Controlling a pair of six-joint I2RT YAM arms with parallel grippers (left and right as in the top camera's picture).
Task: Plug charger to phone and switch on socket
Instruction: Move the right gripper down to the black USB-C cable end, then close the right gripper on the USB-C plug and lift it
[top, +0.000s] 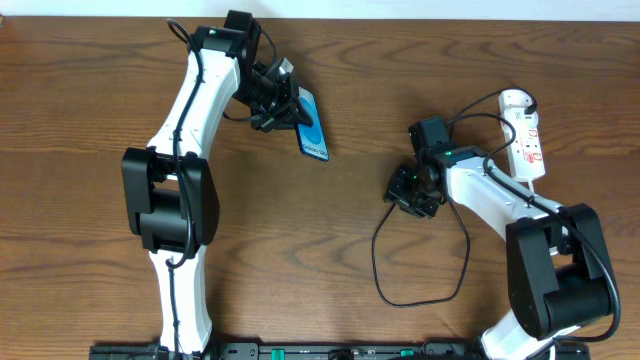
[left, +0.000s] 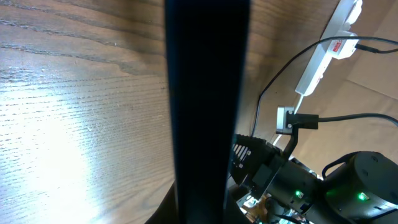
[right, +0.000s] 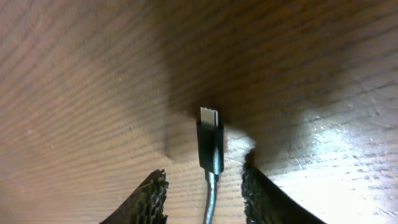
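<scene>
The table (top: 330, 230) is warm brown wood with dark, flowing grain. The phone (top: 312, 135) has a blue screen with a lighter circle. The charger cable (top: 373, 255) is black, and its plug (right: 210, 146) is black with a silvery tip. The power strip (top: 526, 140), near the table's right edge, is white with red markings. The left arm (top: 190, 100) and right arm (top: 485, 195) are white with black joints.

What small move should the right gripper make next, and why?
Probably close the right gripper on the charger: its cable lies between the fingers, which do not yet touch it, while the left gripper holds the phone.
</scene>
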